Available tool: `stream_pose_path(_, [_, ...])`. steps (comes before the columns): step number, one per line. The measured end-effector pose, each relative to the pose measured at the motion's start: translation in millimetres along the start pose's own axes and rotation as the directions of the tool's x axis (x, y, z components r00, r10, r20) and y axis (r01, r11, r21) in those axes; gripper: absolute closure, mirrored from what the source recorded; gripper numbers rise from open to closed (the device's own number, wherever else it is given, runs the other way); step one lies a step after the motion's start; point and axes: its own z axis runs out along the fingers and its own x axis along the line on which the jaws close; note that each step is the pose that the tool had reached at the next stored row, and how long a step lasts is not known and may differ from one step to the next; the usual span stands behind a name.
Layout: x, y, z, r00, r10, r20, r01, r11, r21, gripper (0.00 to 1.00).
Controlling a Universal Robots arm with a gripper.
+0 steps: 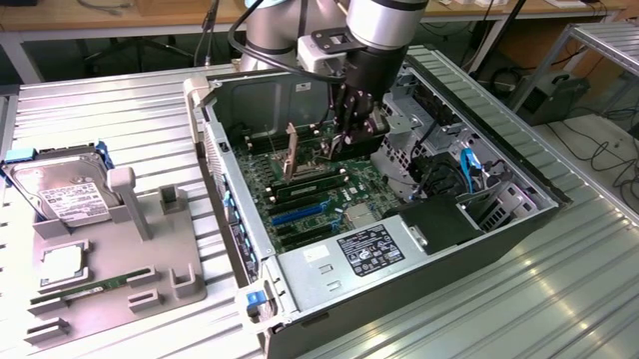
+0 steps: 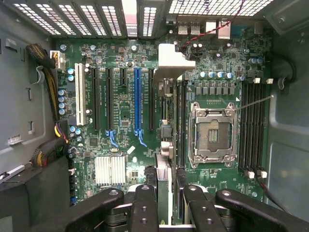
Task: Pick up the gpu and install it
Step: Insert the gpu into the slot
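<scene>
The gpu (image 1: 311, 153) stands on edge inside the open computer case (image 1: 519, 224), low over the motherboard (image 1: 310, 202). My gripper (image 1: 352, 140) reaches down into the case and is shut on the card's end nearer the drive bays. In the wrist view the gpu (image 2: 164, 140) shows edge-on, running away from between my two fingers (image 2: 145, 208), with its silver end bracket (image 2: 173, 59) toward the case's rear grille. The card lies along the black slot between the blue slot (image 2: 137, 99) and the CPU socket (image 2: 212, 133). Whether its edge sits in the slot I cannot tell.
Left of the case in the exterior view, a grey fixture (image 1: 150, 262) holds a silver hard drive (image 1: 65, 196), a CPU (image 1: 62, 263) and a green RAM stick (image 1: 85, 290). The power supply (image 1: 367, 250) fills the case's near end. Cables (image 2: 46, 72) and a silver heatsink (image 2: 110, 170) are on the board.
</scene>
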Motion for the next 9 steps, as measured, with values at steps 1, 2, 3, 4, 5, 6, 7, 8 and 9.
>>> stream_pose_path(1, [0.0,0.0,0.2,1.0,0.0,0.0,0.0,1.0,0.0,0.74])
stream_pose_path(2, [0.0,0.0,0.4,1.0,0.0,0.0,0.0,1.0,0.0,0.74])
stream_pose_path(3, [0.1,0.0,0.9,1.0,0.0,0.0,0.0,1.0,0.0,0.74])
stream_pose_path(4, [0.1,0.1,1.5,1.0,0.0,0.0,0.0,1.0,0.0,0.74])
stream_pose_path(5, [0.1,0.1,1.7,1.0,0.0,0.0,0.0,1.0,0.0,0.74])
stream_pose_path(6, [0.1,0.1,1.8,1.0,0.0,-0.0001,0.0,1.0,0.0,0.74])
stream_pose_path(7, [0.2,0.1,2.0,1.0,0.0,0.0,0.0,1.0,0.0,0.74])
stream_pose_path(8, [0.2,0.1,2.1,1.0,0.0,0.0,0.0,1.0,0.0,0.74])
stream_pose_path(9, [0.2,0.2,2.4,1.0,0.0,0.0,0.0,1.0,0.0,0.74])
